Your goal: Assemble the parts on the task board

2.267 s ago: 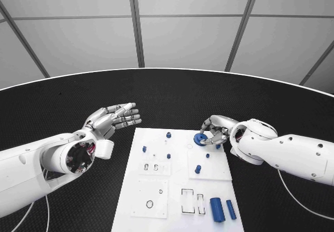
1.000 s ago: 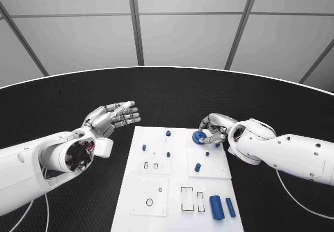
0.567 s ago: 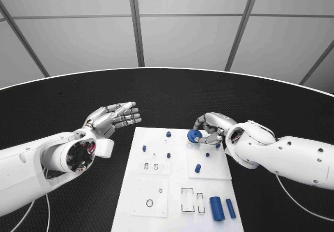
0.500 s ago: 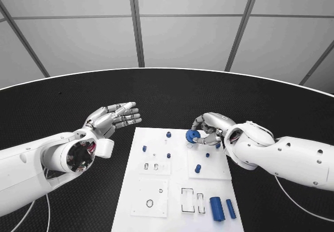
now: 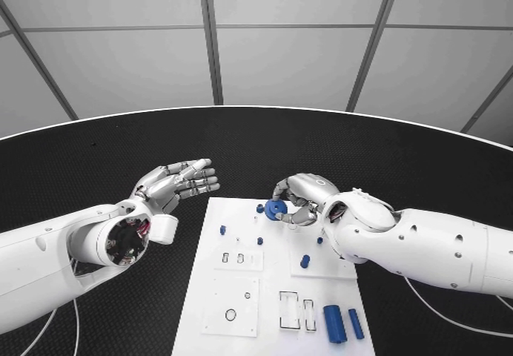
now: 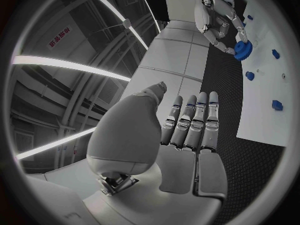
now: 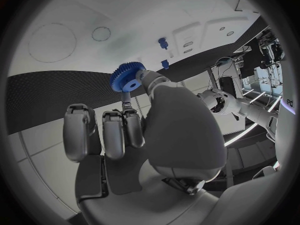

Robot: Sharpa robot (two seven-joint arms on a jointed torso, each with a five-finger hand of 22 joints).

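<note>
The left robot hand [image 5: 176,183] is held spread and empty above the black table [image 5: 96,163], just beside the far left corner of the task board [image 5: 241,297], with its fingers [image 6: 201,120] laid out side by side and apart from every part.

On the board, small blue pegs [image 5: 222,230] are seen standing upright in its far half, and two blue cylinders [image 5: 333,323] are seen lying near its near right corner, their long axes running from the near edge towards the far edge.

Further right, a blue gear [image 5: 276,209] is pinched at its toothed rim by the fingertips [image 7: 142,76] of the right robot hand [image 5: 299,199] and is carried above the far part of the board, close to an upright peg [image 5: 260,208]. The gear is held roughly flat, so that its bore axis lies nearer upright than level; whether it touches the peg cannot be told for certain.

The gear is judged to be light, stiff and hard, probably plastic, with teeth that lend some grip. It is best taken across the rim on opposite sides, the central hole [image 7: 129,84] being left free for a peg.
</note>
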